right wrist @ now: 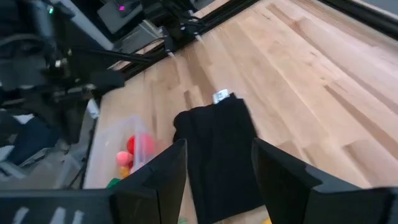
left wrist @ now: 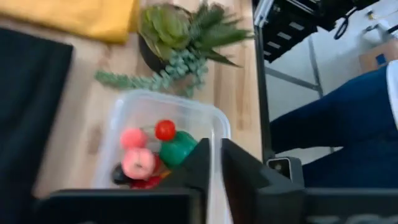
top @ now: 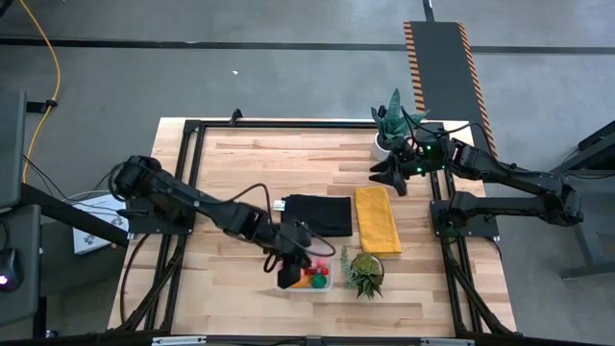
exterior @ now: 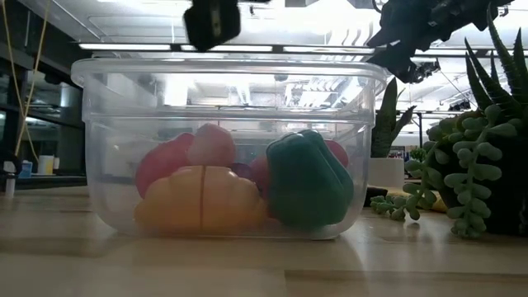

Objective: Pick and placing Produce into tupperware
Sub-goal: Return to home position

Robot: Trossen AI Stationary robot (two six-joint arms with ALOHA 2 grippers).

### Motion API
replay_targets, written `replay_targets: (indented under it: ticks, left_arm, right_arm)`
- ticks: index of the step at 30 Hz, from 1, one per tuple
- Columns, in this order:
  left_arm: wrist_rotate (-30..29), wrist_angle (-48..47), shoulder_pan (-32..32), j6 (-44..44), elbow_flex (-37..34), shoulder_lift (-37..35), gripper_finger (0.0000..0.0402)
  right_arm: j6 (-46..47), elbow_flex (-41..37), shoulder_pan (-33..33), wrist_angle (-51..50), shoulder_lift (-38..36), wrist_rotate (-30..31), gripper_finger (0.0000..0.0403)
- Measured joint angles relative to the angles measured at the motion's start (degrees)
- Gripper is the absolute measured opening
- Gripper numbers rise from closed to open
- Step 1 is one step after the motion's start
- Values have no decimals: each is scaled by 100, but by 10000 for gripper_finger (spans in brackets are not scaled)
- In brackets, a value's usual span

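Note:
The clear tupperware (top: 328, 286) stands on the wood table near its near edge. It holds the produce: a green piece (exterior: 309, 177), an orange one (exterior: 202, 198), a red one (exterior: 161, 165), a pink one (left wrist: 138, 163) and a tiny red berry (left wrist: 165, 129). My left gripper (left wrist: 216, 155) hovers just above the tub's near-left rim (exterior: 213, 25). Its fingers are open by only a narrow gap and nothing is between them. My right gripper (right wrist: 217, 162) is open and waits above the table's far right (top: 392, 175), beside the white-potted plant.
A black cloth (top: 317, 213) and a yellow cloth (top: 377, 219) lie side by side beyond the tub. A trailing succulent pot (top: 365, 272) stands right of the tub. A spiky plant in a white pot (top: 389, 125) sits at the far right. A person's blue-clad leg (left wrist: 336, 124) shows beyond the near edge.

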Motion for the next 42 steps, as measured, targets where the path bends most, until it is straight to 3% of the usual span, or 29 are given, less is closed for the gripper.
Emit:
replay_targets:
  ticks: [2, 9, 14, 18, 21, 25, 29, 32, 38, 42]
  left_arm:
    - [12, -474, 99, 184, 370, 0, 10]
    - [-339, -2389, 408, 1185, 2014, -23, 7]
    - [-846, -3826, 697, 1665, 3026, -386, 3]
    - [-1476, -4732, 867, 1799, 3280, -1069, 1]
    - [-1974, -5032, 864, 1631, 3170, -1842, 1]
    - [-2626, -4737, 547, 1358, 2659, -2953, 0]
    - [-3237, -4272, 15, 997, 1595, -4029, 0]
    - [-3588, -3445, -351, 834, 408, -4819, 0]
    - [-3866, -1121, -753, 860, -2126, -6250, 0]
    - [-3841, 427, -795, 1388, -3323, -7126, 0]
  right_arm:
    - [26, 0, 0, 91, -17, -140, 171]
    - [169, 218, -3, 411, -267, -843, 160]
    - [95, 774, -97, 221, -712, -1042, 93]
    - [-48, 1220, -236, -217, -1143, -1041, 16]
    - [3, 1392, -300, -567, -1539, -1036, 13]
    - [259, 1309, -317, -711, -2137, -935, 5]
    - [755, 794, -318, -460, -2717, -511, 3]
    - [1425, 137, -317, 765, -3037, -354, 1]
    - [3074, -1590, -183, 4134, -3085, -305, 0]
    - [3600, -2266, 66, 5064, -3024, 21, 0]
